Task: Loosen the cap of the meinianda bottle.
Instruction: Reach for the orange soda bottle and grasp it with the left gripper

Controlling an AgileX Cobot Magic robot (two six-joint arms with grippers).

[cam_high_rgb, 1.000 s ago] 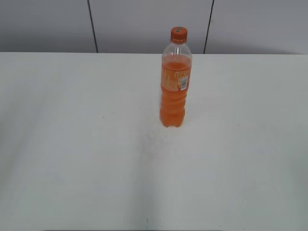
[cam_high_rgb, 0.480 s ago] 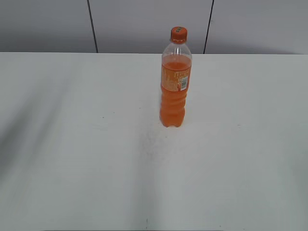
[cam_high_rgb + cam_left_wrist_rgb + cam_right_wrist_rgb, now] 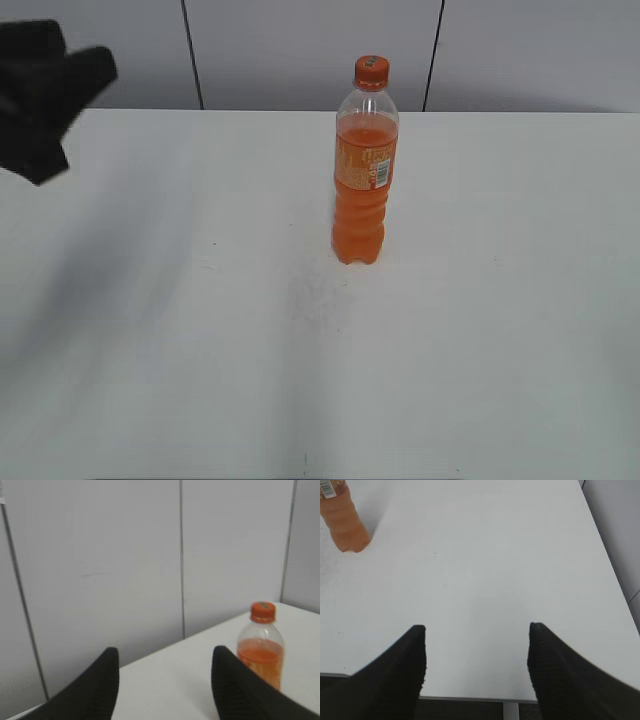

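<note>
The bottle [image 3: 365, 165] stands upright near the middle of the table [image 3: 480, 330], its cap [image 3: 371, 71] on and untouched. The left gripper [image 3: 45, 95] has just entered at the far left edge, jaws apart and empty, well away from it. The right gripper [image 3: 475, 650] hangs open over the table's near edge. The approach looks barely begun.

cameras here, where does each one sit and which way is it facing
Exterior view: in front of the white table, above it, slanting down at the tall clear plastic bottle of orange drink; left gripper blurred at upper left.
Left wrist view: behind the left gripper, facing the grey wall panels; the bottle's round orange screw cap is off to the right of the open jaws.
Right wrist view: above the table's near edge, looking down past the open right gripper.
All three share the bottle.
</note>
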